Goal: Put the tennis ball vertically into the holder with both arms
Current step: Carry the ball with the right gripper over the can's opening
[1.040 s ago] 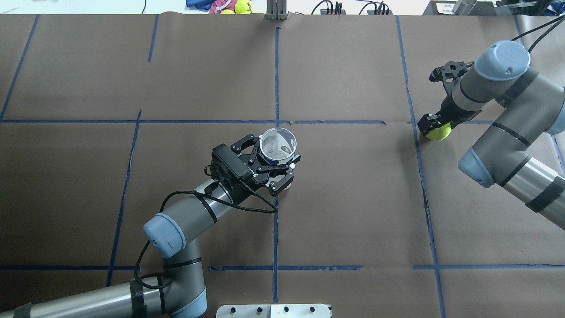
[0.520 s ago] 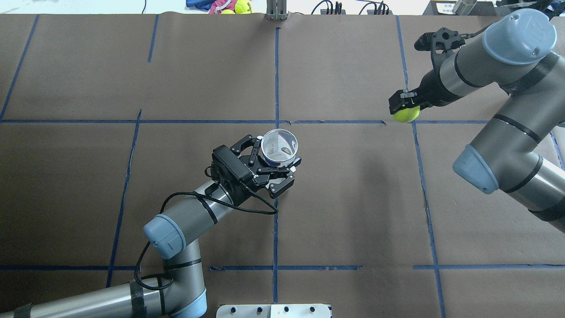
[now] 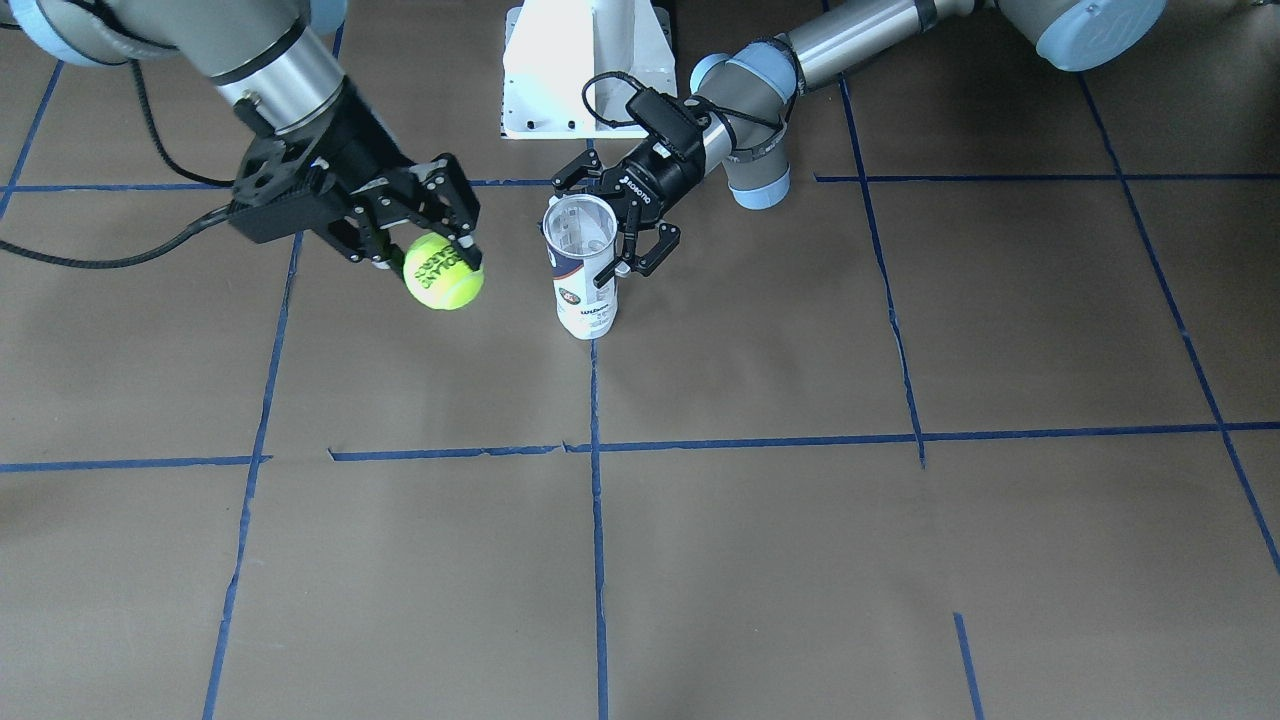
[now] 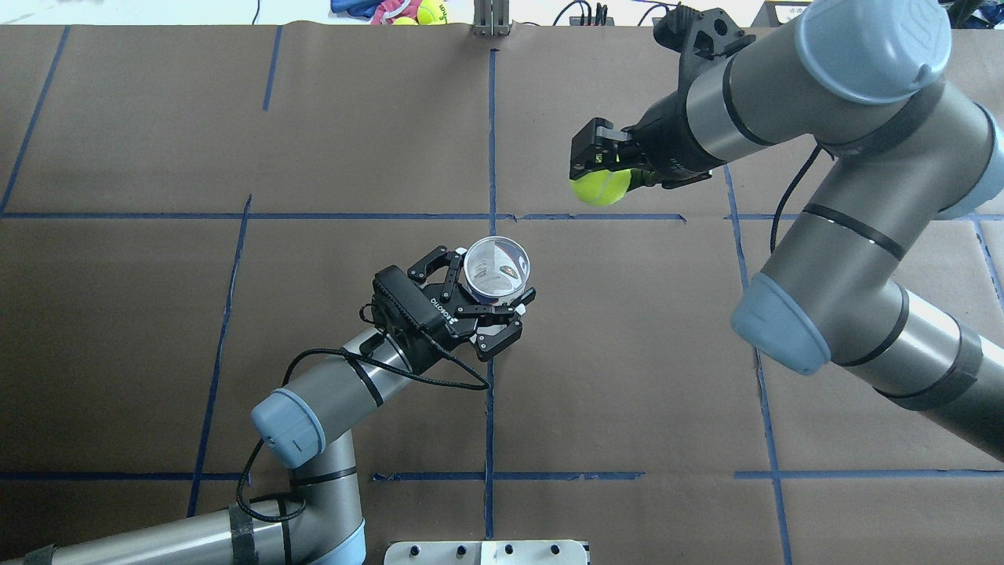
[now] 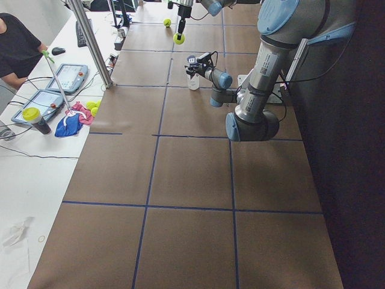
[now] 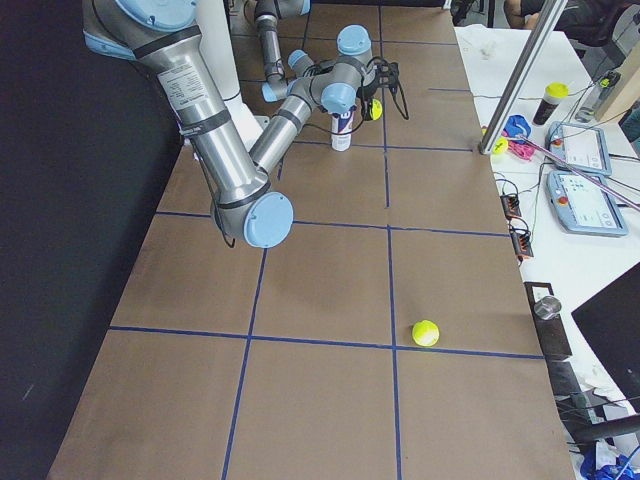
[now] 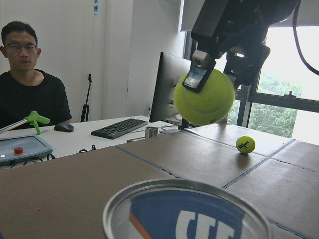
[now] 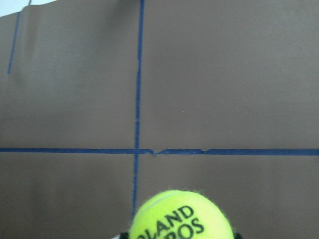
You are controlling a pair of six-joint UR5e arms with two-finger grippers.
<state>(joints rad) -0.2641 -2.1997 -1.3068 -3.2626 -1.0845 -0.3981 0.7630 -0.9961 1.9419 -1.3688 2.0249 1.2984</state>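
The tennis ball (image 4: 600,187) is yellow-green with black lettering and is held in the air by my right gripper (image 4: 605,166), which is shut on it. It also shows in the front-facing view (image 3: 443,270) and the right wrist view (image 8: 182,218). The holder (image 4: 495,267) is a white and navy can that stands upright near the table's middle, open end up. My left gripper (image 4: 485,297) is shut on its side. The ball hangs up and to the right of the can's mouth, apart from it. In the left wrist view the ball (image 7: 204,97) floats beyond the can's rim (image 7: 187,191).
A second tennis ball (image 6: 426,333) lies on the brown table towards the right end. The white pedestal (image 3: 585,70) stands behind the can. More balls and a cloth (image 4: 408,11) lie past the far edge. An operator (image 7: 30,94) sits at a side desk.
My right arm has lifted the ball off the table at the right and carried it left towards the can. My left gripper and the can have stayed put.
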